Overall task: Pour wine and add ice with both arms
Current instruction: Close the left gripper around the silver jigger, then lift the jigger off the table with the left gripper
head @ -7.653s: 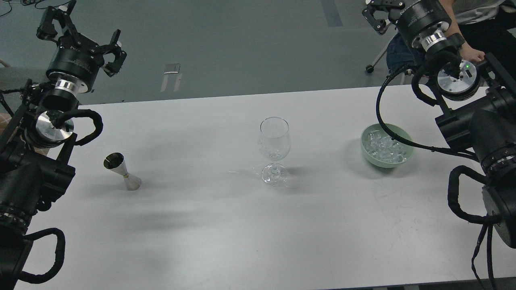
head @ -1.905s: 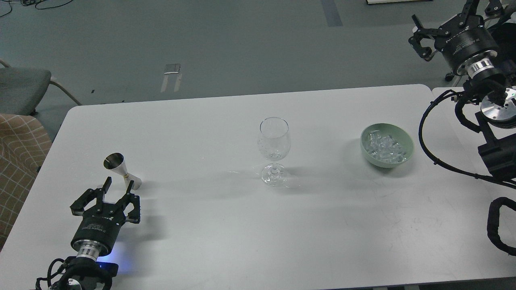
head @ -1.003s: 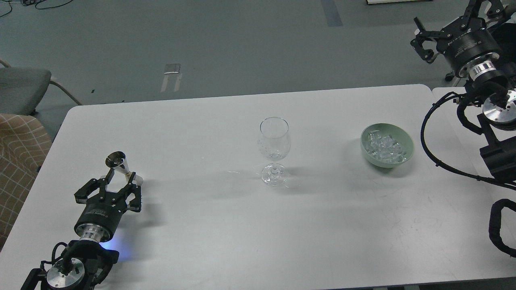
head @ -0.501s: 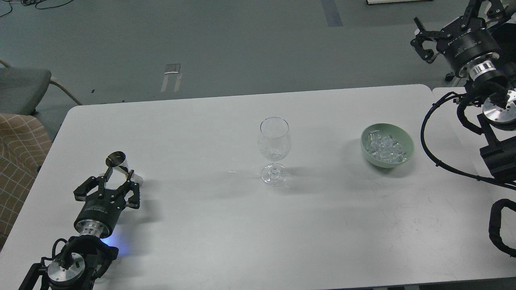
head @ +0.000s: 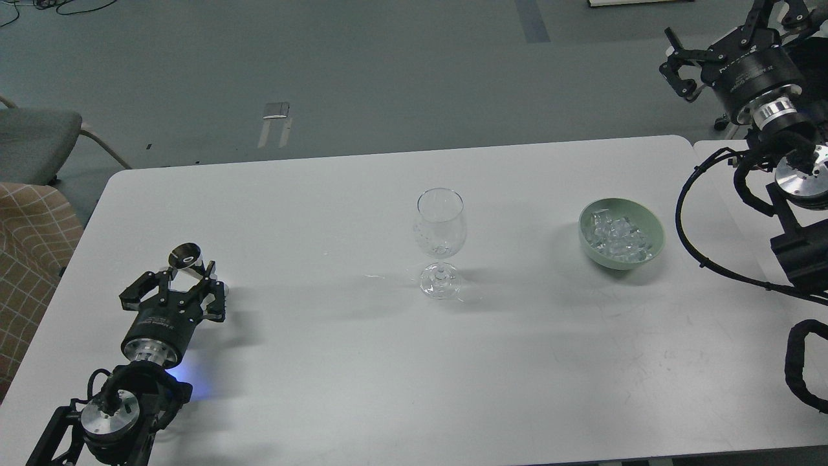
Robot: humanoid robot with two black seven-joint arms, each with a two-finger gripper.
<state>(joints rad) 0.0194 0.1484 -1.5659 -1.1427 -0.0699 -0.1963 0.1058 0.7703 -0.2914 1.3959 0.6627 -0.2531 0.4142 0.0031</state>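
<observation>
A steel jigger stands near the table's left end, its open mouth facing me; I cannot make out any wine in it. My left gripper is low over the table and open, its fingers on either side of the jigger's lower half. An empty stemmed wine glass stands upright at mid-table. The ice is heaped in a pale green bowl to the right. My right gripper hangs open high beyond the table's far right corner, well apart from the bowl.
The white table has a rounded far right corner, and a second white surface adjoins it there. A grey chair and checked fabric sit off the left edge. My right arm's cable loops beside the bowl.
My left gripper has slid forward so that its fingers flank the jigger. The jigger shifted only slightly as the fingers reached it. The right arm moved to the right and slightly down.
</observation>
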